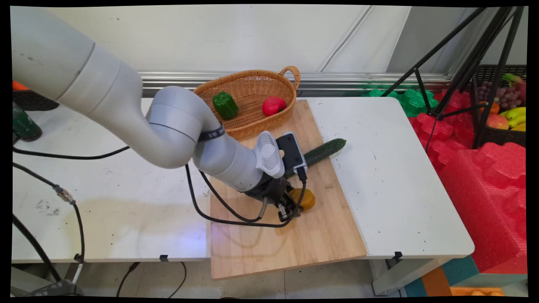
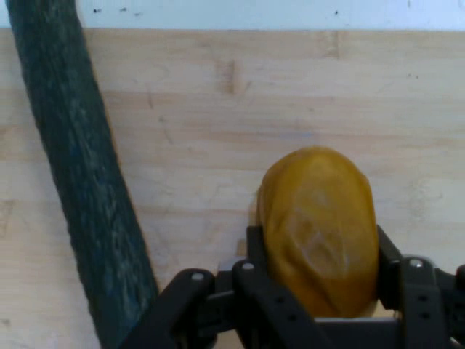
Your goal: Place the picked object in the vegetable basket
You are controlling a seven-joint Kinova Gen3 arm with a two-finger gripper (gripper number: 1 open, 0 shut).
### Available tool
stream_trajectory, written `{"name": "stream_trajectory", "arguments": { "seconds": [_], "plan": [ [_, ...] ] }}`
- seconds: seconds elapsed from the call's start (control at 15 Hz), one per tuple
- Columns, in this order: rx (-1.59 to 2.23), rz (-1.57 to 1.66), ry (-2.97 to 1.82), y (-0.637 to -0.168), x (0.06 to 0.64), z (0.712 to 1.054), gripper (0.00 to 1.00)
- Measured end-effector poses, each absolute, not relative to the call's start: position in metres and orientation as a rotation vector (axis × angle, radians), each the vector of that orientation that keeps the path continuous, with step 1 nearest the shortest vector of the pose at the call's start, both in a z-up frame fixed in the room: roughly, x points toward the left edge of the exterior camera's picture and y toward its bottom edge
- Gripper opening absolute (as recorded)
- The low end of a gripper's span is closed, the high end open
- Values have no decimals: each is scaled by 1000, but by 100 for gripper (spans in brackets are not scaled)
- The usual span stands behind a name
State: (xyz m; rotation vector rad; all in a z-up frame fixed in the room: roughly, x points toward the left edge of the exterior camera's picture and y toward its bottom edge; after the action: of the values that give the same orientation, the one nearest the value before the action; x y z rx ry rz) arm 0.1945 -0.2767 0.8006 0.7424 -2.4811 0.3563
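Observation:
My gripper (image 1: 290,209) is low over the wooden cutting board (image 1: 320,240), shut on a yellow-brown potato (image 1: 306,198). In the hand view the potato (image 2: 318,229) sits between the two black fingers (image 2: 254,251), which press its sides, over the board (image 2: 240,131). A dark green cucumber (image 1: 324,150) lies on the board just behind the hand; the same cucumber (image 2: 76,174) runs down the hand view's left side, apart from the potato.
A wicker basket (image 1: 252,90) at the board's far end holds a green pepper (image 1: 225,104) and a red fruit (image 1: 273,105). Black cables (image 1: 227,208) trail over the table and board. Red foam blocks (image 1: 484,176) and a tripod (image 1: 467,63) stand at right.

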Motion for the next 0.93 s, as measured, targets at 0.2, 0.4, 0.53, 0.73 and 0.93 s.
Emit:
{"name": "stream_trajectory", "arguments": {
  "seconds": [0.2,0.4,0.53,0.73,0.93],
  "plan": [
    [716,391,-2478,-272,199,814,0],
    [687,431,-2462,-267,202,834,0],
    [670,456,-2442,-265,204,850,0],
    [662,494,-2366,-266,217,887,0],
    [683,519,-2284,-272,235,917,0]
  ]
}}
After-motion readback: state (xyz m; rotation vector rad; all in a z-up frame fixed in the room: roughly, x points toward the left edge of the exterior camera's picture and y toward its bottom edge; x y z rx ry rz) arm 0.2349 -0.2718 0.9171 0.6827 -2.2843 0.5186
